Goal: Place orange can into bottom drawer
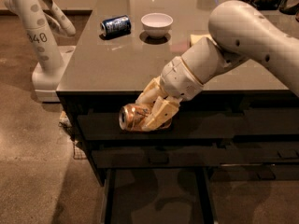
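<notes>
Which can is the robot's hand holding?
The orange can, gripped by the gripper just below the countertop edge; the blue can lies on top.

The tool (153,116), at the upper drawers (224,125), hides perhaps half the orange can (129,117) (bottom drawer (154,204) cropped).

At frame centre the hand (148,115) grips the orange can (132,117) sideways, before the counter (107,64) edge, above the open bottom drawer (154,202).

One high camera, looking down at the counter (117,64) front, fairly near, jaws clasping orange can (133,117) mid-frame
</notes>
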You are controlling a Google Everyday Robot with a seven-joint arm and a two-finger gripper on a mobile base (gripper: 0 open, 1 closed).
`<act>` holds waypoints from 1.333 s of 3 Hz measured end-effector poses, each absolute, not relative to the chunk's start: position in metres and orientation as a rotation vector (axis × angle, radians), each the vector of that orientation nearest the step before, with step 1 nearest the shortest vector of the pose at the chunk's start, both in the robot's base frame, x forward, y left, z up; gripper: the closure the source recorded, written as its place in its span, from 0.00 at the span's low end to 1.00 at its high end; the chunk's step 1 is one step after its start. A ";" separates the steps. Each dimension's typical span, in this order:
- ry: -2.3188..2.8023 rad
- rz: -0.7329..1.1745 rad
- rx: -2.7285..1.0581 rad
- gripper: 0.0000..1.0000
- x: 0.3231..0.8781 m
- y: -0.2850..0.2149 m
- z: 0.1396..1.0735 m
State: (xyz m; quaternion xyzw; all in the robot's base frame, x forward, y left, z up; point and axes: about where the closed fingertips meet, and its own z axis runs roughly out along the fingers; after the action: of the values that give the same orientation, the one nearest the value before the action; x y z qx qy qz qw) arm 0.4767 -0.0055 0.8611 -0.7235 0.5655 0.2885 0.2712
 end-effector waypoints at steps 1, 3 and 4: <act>1.524 0.774 -1.948 1.00 0.477 -0.006 0.861; 1.640 0.909 -1.878 1.00 0.436 0.016 0.771; 1.704 0.983 -1.750 1.00 0.406 0.021 0.708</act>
State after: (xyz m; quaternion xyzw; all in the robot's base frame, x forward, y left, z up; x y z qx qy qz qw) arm 0.4057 0.0212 0.7082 -0.6433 0.6264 0.3614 0.2514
